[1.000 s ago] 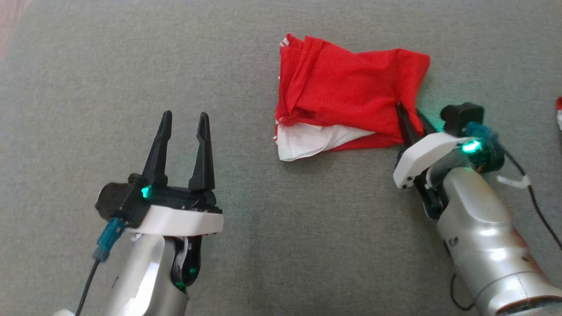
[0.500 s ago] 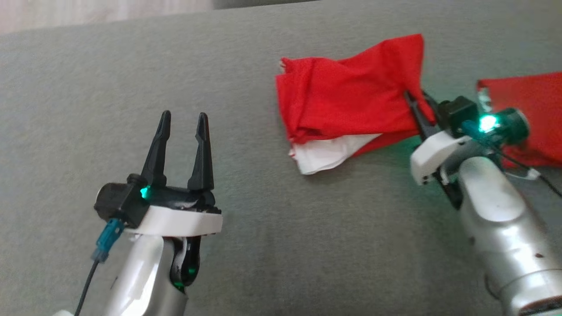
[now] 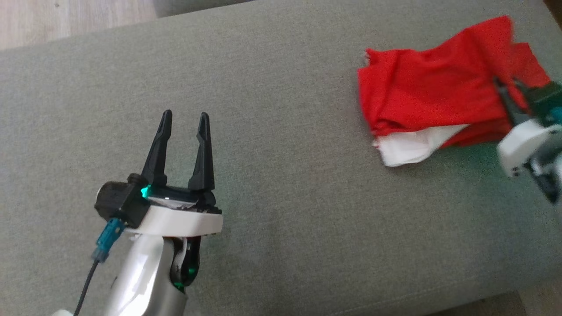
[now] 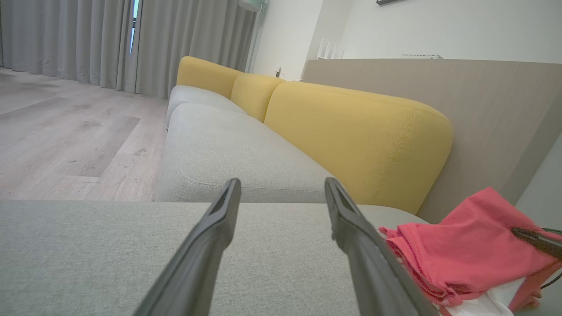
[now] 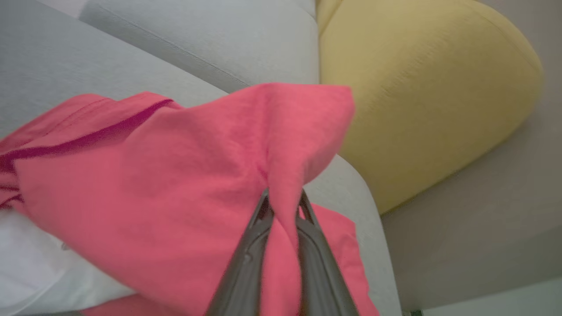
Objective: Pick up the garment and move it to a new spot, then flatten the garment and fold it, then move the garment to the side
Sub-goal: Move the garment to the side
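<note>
The garment [image 3: 434,96] is a folded bundle of red cloth with a white layer [image 3: 408,147] showing at its near edge, lying at the right of the grey seat cushion [image 3: 285,175]. My right gripper [image 3: 505,90] is shut on the bundle's right edge, which is pulled up into a peak. In the right wrist view the red cloth [image 5: 175,175] is pinched between the right gripper [image 5: 283,204] fingers. My left gripper [image 3: 184,118] hovers open over bare cushion, well left of the garment. The left wrist view has the left gripper [image 4: 281,184] with the garment [image 4: 456,254] at its lower right.
Wooden floor [image 3: 66,17] lies past the cushion's far left edge. Yellow back cushions [image 4: 351,131] stand behind the seat, against a beige panel [image 4: 483,109]. More red cloth [image 5: 342,232] lies under the right gripper. The cushion's near edge [image 3: 505,298] runs along the lower right.
The head view has shifted. My right gripper, still shut on the garment, has drawn it rightward, away from the left gripper, lifting its right edge. The left gripper has stayed open.
</note>
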{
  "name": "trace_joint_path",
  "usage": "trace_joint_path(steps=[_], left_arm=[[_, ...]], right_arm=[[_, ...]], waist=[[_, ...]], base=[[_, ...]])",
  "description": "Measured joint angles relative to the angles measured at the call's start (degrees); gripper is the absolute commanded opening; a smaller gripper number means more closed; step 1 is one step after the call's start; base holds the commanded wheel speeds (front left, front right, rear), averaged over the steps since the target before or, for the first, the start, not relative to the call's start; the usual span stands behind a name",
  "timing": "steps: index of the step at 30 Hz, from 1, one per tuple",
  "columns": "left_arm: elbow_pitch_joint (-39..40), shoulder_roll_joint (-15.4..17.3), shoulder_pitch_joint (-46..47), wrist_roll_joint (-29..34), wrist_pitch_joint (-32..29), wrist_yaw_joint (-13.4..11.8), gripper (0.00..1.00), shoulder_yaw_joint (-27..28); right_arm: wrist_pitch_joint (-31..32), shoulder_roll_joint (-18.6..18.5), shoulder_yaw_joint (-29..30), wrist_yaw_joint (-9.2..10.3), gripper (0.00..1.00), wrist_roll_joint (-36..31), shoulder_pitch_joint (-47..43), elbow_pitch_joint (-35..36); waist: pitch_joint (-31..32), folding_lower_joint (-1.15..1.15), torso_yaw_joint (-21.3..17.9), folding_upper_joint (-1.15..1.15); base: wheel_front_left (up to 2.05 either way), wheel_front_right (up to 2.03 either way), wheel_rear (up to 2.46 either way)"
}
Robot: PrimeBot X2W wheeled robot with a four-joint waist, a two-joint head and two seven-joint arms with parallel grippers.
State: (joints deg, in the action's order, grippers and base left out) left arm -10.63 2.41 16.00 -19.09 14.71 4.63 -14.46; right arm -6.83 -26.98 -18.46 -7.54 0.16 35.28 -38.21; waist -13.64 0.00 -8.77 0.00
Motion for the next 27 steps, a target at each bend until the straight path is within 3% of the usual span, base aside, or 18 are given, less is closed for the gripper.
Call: trace_joint_path(steps=[7, 22, 23, 24, 27], left_arm=[[-0.3, 0.0, 0.2, 0.0, 0.0, 0.5, 1.0, 0.0], [-0.8, 0.0, 1.7, 1.9, 0.0, 1.3, 1.0, 1.2], [-0.8, 0.0, 1.7, 2.0, 0.0, 1.3, 1.0, 1.4], [-0.9, 0.0, 1.7, 2.0, 0.0, 1.4, 1.0, 1.4], [-1.0, 0.0, 1.7, 2.0, 0.0, 1.5, 1.0, 1.5]], right_arm=[[4.4, -6.0, 4.8, 0.0, 0.0, 1.9, -2.2, 2.4], [5.2, -7.1, 14.3, 0.0, 0.0, -0.2, -3.9, -2.8], [5.0, -6.8, 14.7, 0.0, 0.37, -0.3, -4.1, -3.2], [4.7, -6.5, 15.1, 0.0, 1.0, -0.4, -4.3, -3.3], [3.5, -5.5, 16.5, 0.0, 1.0, -0.7, -4.2, -3.4]], waist=[[-1.4, 0.0, -0.1, 0.0], [-3.8, 0.0, 1.2, 0.0], [-3.9, 0.0, 1.1, 0.0], [-3.9, 0.0, 1.1, 0.0], [-4.1, 0.0, 1.0, 0.0]], base=[[0.0, 0.0, 0.0], [0.0, 0.0, 0.0], [0.0, 0.0, 0.0], [0.0, 0.0, 0.0], [0.0, 0.0, 0.0]])
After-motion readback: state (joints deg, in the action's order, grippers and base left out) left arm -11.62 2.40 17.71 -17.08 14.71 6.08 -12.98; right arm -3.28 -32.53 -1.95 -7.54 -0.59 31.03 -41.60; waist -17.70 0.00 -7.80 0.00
